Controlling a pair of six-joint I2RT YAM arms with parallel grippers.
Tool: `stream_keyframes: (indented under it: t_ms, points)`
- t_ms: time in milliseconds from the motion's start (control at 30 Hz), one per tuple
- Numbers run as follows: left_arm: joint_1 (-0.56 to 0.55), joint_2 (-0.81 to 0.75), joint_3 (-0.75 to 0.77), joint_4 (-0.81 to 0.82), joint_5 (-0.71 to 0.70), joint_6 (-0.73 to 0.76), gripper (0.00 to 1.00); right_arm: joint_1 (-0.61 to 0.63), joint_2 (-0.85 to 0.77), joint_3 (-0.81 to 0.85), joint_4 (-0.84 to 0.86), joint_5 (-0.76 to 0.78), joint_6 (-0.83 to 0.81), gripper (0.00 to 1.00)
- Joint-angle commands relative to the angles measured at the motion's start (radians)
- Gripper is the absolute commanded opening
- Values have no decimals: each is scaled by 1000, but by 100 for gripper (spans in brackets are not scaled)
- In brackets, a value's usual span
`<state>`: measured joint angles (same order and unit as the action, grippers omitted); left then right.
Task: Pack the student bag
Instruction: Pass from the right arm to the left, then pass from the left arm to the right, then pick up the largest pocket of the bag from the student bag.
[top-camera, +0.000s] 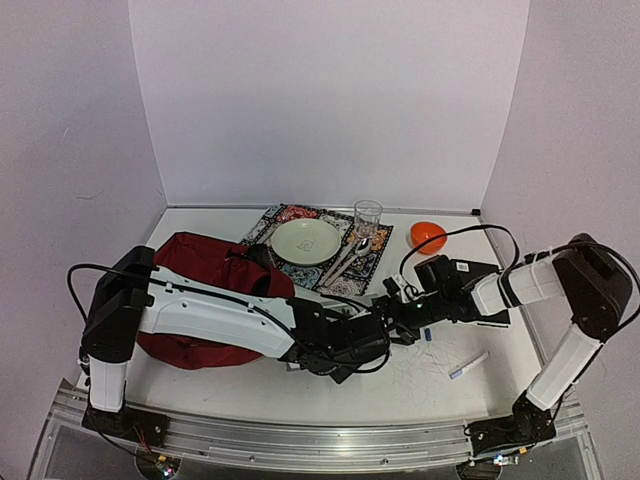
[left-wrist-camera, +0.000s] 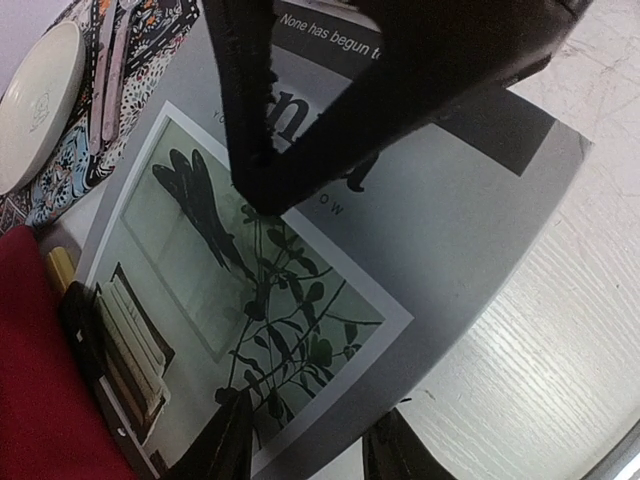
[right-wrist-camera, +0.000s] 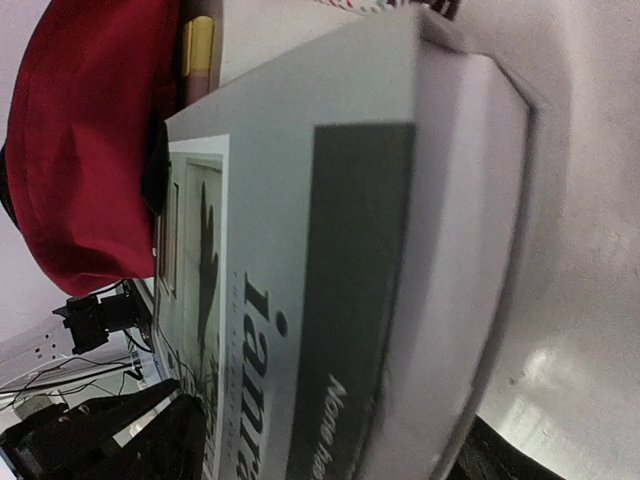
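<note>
The right gripper is spread open; jaws of the left gripper are spread apart too, so the thick grey book could be dropped outside the dark-red fabric backpack.

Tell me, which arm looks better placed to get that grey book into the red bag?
Probably the left. The left hand sits at the end of the book beside the student bag, so a short move could feed it in. The right hand has the far end between its fingers and could carry it too.

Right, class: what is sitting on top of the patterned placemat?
A pale plate, some cutlery and a clear glass sit on the placemat. The pattern directly beneath them is covered and cannot be seen.
</note>
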<state>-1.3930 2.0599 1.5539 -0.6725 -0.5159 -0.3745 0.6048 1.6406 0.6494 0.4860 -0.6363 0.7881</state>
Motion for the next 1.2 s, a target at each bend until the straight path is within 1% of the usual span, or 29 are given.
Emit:
stream_keyframes:
  t_ms: [0,33,167,267,300,367,400,467,567,800,1033,1167]
  points:
    - [5,-72,-17,43,7,-33,38,-4,64,34,134,-124,37,77]
    - [5,-76,-22,48,9,-35,38,-4,77,32,177,-138,50,76]
    - [4,-93,-43,64,16,-40,38,-6,117,36,244,-180,79,73]
    - [3,-109,-58,74,18,-43,38,-8,131,44,267,-203,85,66]
    - [4,-116,-62,77,16,-44,38,-8,131,44,271,-209,85,63]
    - [4,-129,-71,78,13,-48,42,-7,126,41,273,-217,84,53]
    - [3,-136,-73,78,12,-52,45,-8,118,37,273,-219,85,48]
    - [3,-155,-76,75,13,-61,51,-9,99,25,274,-219,87,42]
    - [3,-194,-79,75,12,-82,60,-12,52,-6,272,-210,95,39]
    - [18,-334,-108,70,-10,-124,73,-29,-96,-92,259,-170,123,37]
    - [156,-515,-211,39,8,-198,80,-36,-249,-89,140,-89,105,36]
    - [232,-584,-269,5,2,-204,86,-38,-281,-59,79,-64,93,35]
